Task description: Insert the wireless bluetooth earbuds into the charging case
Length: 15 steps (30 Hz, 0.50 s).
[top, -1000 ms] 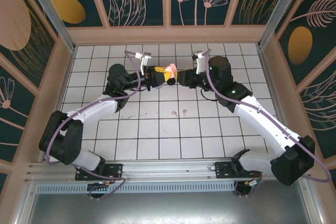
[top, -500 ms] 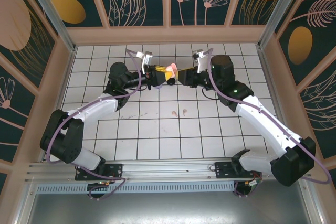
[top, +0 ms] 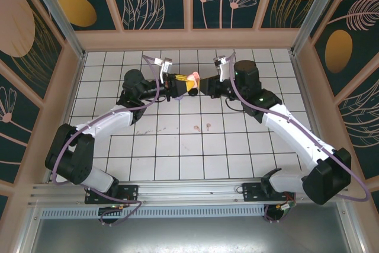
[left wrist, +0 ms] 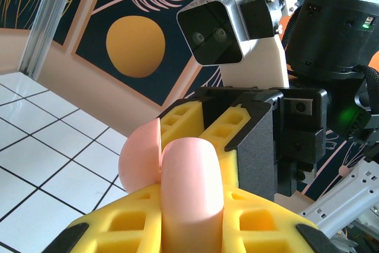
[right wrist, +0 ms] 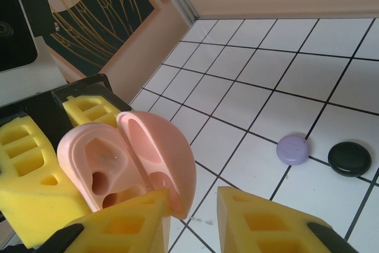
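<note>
Closing on the open pale-pink plastic charging case (right wrist: 136,158)
Our left fingers (right wrist: 26,170) pinch it; our right fingers (right wrist: 266,220), narrowing yet spread, draw beside it, likely steadying.

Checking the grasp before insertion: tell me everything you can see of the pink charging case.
The pink charging case is a small rounded clamshell of smooth, pale pink plastic. It is open: the lid stands hinged up beside the base, whose two moulded sockets show no earbud. It hangs above the white tiled table, clamped at the base between the left gripper's yellow fingers. One of the right gripper's fingers sits right at the lid's lower edge; contact there cannot be told.
</note>
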Each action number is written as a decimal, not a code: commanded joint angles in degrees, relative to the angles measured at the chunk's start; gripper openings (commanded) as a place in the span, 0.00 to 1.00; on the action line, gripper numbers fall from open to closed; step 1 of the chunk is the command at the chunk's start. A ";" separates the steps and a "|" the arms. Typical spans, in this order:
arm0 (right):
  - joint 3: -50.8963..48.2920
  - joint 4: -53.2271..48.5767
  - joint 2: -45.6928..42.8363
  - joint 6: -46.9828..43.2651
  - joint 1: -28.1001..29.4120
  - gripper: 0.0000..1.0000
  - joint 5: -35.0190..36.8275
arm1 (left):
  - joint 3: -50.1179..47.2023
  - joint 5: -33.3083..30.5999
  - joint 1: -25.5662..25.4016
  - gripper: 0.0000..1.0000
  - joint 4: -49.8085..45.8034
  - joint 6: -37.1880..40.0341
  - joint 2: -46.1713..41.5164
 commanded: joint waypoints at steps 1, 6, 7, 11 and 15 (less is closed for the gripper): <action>2.96 1.57 1.02 -0.88 -0.31 0.25 0.20 | 1.54 2.42 -0.79 0.00 1.28 0.79 0.37; 3.42 1.60 1.37 -0.78 -0.33 0.22 0.43 | 1.62 2.79 -0.97 0.00 1.20 0.86 0.60; 3.47 1.62 1.38 -0.78 -0.33 0.21 0.35 | 1.63 2.86 -1.05 0.00 1.15 0.92 0.67; 3.50 1.51 1.56 -0.82 -0.32 0.16 -0.07 | 1.58 2.54 -1.06 0.00 1.11 0.95 0.59; 3.04 1.16 1.39 -1.22 -0.32 0.09 -0.71 | 2.02 2.34 -1.10 0.00 1.06 1.01 0.67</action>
